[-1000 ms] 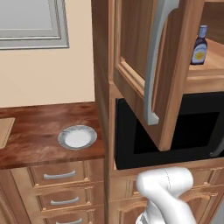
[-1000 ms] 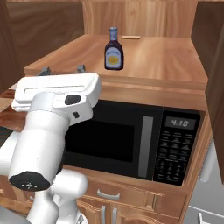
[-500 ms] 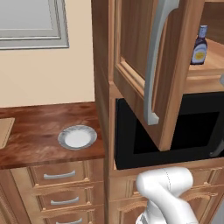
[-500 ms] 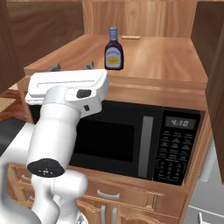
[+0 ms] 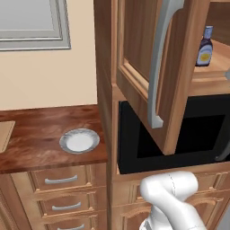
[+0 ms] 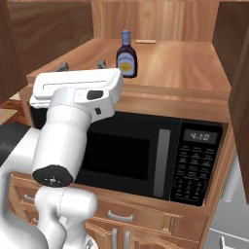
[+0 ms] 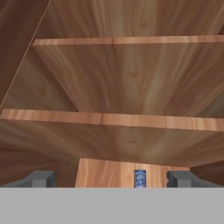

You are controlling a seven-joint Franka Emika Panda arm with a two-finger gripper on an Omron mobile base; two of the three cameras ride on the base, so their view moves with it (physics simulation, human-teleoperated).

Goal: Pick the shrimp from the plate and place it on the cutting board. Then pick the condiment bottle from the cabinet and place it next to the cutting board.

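The condiment bottle (image 6: 126, 54) stands upright on the light shelf of the open cabinet (image 6: 189, 65), above the microwave. It also shows past the open cabinet door (image 5: 139, 54) as the condiment bottle (image 5: 204, 46). My gripper (image 6: 81, 65) is open at the shelf's front edge, left of the bottle and short of it, with nothing between its fingers. Between the tips of the gripper (image 7: 113, 179), right of centre and farther in, the bottle's blue-grey cap (image 7: 139, 177) peeks up. The plate (image 5: 79, 140) lies bare on the counter. A corner of the cutting board (image 5: 3, 134) shows at the far left. The shrimp is out of view.
A black microwave (image 6: 146, 155) sits under the cabinet shelf. The open door's long silver handle (image 5: 157, 67) hangs down in front of the microwave. Drawers with short handles (image 5: 60, 179) run below the dark wood counter (image 5: 40, 126). Upper shelves (image 7: 122, 118) rise inside the cabinet.
The hand has moved up and to the right along the shelf's front, closer to the bottle. The jaws stayed open, and the bottle and plate did not move.
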